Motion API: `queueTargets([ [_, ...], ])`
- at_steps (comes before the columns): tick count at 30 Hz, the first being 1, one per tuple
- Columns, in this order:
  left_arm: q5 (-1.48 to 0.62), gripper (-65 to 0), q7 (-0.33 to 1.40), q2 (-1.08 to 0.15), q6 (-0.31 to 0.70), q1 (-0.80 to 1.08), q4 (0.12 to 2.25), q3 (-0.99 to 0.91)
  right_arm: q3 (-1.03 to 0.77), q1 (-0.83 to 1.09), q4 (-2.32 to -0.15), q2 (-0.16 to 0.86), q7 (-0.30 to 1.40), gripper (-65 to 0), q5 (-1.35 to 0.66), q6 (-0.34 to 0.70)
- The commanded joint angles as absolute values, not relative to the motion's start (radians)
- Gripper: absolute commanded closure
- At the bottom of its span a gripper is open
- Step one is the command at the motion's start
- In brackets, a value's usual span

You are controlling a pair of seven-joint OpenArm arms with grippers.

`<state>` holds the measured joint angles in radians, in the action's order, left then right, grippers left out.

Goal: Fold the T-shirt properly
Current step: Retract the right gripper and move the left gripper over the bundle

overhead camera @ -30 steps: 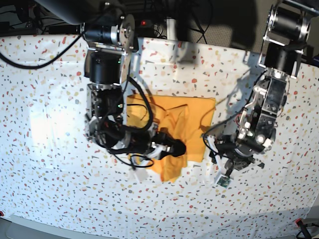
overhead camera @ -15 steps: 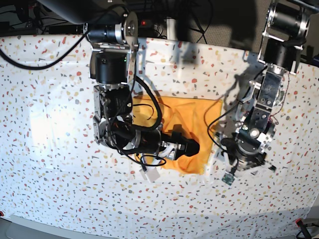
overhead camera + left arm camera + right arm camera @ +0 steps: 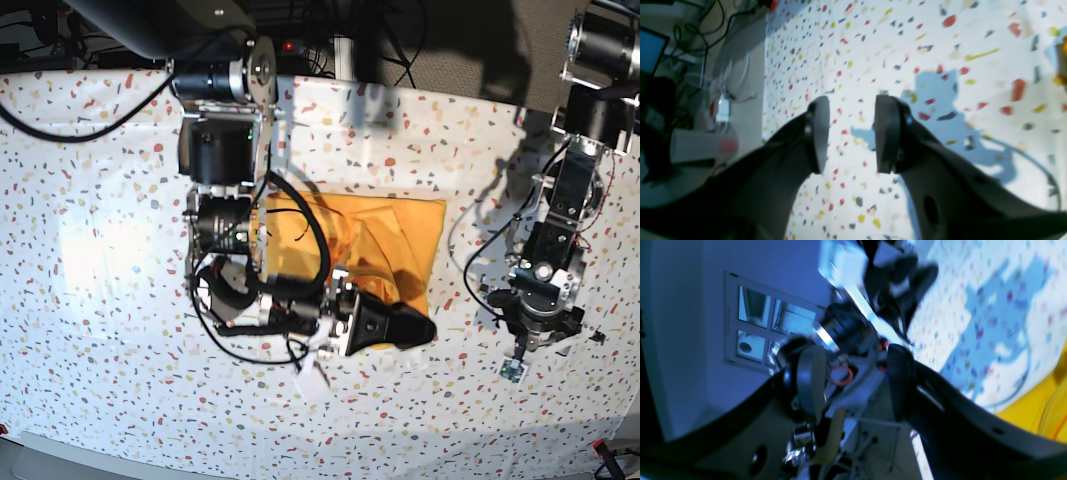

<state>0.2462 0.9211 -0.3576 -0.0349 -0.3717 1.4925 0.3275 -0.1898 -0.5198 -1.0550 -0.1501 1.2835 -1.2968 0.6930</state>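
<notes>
Base: right arm overlaps T-shirt on speckled table.

You can see the T-shirt lying on the table as a compact orange-yellow bundle, folded roughly into a rectangle. Its top edge is straight, and soft wrinkles and a raised fold run across the middle. The lower left part is hidden.

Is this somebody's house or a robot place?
Probably a robot lab or workshop: two robot arms work over a speckled table cover with a T-shirt on it, and tangled cables run behind.
</notes>
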Motion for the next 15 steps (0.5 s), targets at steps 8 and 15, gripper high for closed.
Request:
queueTargets([
  [8,0.261,-22.2,0.889,-0.367,-0.06,-0.402,1.513,0.322,-0.189,-0.708,-1.073,-0.157,0.868,-29.9,-0.621,0.698],
  [15,0.105,-22.2,0.865,-0.366,-0.06,-0.402,1.579,0.322,-0.152,-0.745,-1.073,-0.125,0.699,-29.9,-0.303,0.698],
])
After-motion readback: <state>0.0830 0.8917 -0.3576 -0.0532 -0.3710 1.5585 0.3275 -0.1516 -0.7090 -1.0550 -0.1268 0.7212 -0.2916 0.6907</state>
